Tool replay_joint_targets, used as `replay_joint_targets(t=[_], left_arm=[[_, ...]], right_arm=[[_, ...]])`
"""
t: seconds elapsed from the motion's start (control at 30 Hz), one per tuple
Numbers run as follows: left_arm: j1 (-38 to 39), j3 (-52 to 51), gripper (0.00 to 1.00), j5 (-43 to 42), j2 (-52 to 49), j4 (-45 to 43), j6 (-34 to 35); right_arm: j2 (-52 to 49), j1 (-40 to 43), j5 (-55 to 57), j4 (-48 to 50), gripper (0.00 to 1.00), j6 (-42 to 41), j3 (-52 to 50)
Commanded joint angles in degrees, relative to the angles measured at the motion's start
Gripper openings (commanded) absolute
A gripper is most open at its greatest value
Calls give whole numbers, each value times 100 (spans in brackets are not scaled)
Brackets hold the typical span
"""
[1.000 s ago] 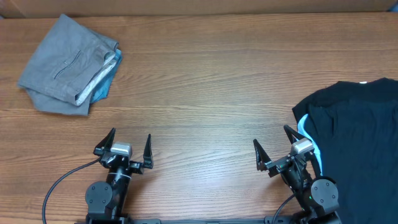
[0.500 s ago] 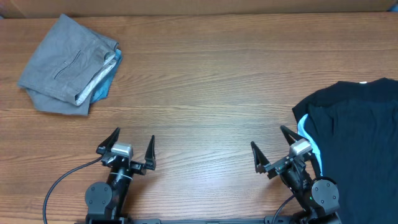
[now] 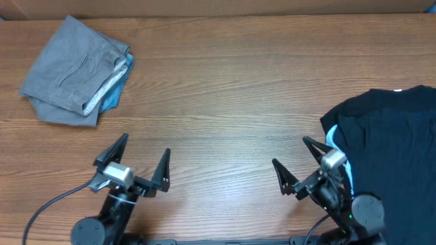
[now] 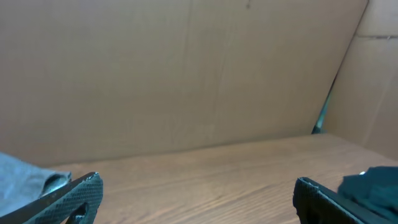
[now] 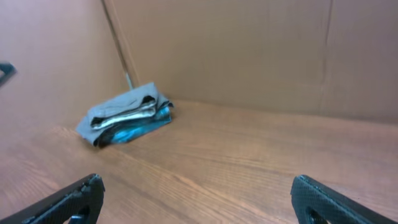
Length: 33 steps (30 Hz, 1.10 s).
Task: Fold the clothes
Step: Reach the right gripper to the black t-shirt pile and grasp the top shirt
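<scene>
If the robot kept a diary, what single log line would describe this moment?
left claw: open, empty | right claw: open, empty | grey pile: folded, far left | dark garment: unfolded, right edge, untouched

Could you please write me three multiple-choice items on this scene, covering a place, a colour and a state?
1. Where on the table does the folded grey stack lie?
A. far left corner
B. centre
C. near right edge

2. What colour is the unfolded garment on the right?
A. red
B. black
C. white

3. How do the left gripper and right gripper stand?
A. both open, empty
B. left shut on cloth
C. right shut on cloth

Answers:
1 A: the overhead view shows it at the far left.
2 B: it is dark throughout, bar a pale blue patch.
3 A: both are spread wide with nothing held.
</scene>
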<state>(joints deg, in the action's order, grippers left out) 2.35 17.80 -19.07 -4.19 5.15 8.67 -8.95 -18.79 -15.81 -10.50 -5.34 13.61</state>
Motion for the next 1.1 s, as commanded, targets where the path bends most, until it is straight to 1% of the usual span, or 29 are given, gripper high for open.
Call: replay_joint_targets(t=[0.0, 0.1, 0.2, 0.43, 0.53, 0.6, 0.73, 0.8, 0.87, 0.93, 1.0, 1.07], left_arm=[[-46, 673, 100, 20, -557, 389, -11], [-46, 1333, 100, 15, -1270, 925, -9], [-46, 2061, 100, 15, -2033, 1513, -11], [-46, 3781, 100, -4, -3727, 3305, -11], [-46, 4251, 100, -13, -4282, 3906, -4], [-46, 4367, 100, -216, -4535, 4024, 83], [-46, 4376, 100, -833, -4804, 4083, 76], [-46, 4376, 100, -802, -4913, 4131, 76], [-46, 4376, 100, -879, -5003, 4135, 79], [-46, 4376, 100, -1003, -5060, 4129, 81], [-46, 4376, 100, -997, -5082, 4133, 79], [-46, 4376, 100, -986, -5084, 4133, 76]], right_arm=[[-807, 22, 201, -361, 100, -81, 804], [-1821, 22, 225, -866, 100, -63, 1720], [-2944, 24, 225, -1606, 100, -63, 2861], [-5584, 22, 221, -4376, 100, -26, 6070], [-6341, 22, 223, -5071, 100, -26, 6940], [-6688, 22, 221, -5265, 100, -26, 7206], [-7053, 24, 227, -5270, 100, -26, 7252], [-7141, 72, 269, -5265, 100, -136, 7252], [-7176, 223, 629, -5241, 100, -796, 7252], [-7176, 584, 1239, -5265, 100, -1486, 7252], [-7176, 964, 1593, -5318, 100, -1934, 7252], [-7187, 1469, 1635, -5362, 100, -2208, 7250]])
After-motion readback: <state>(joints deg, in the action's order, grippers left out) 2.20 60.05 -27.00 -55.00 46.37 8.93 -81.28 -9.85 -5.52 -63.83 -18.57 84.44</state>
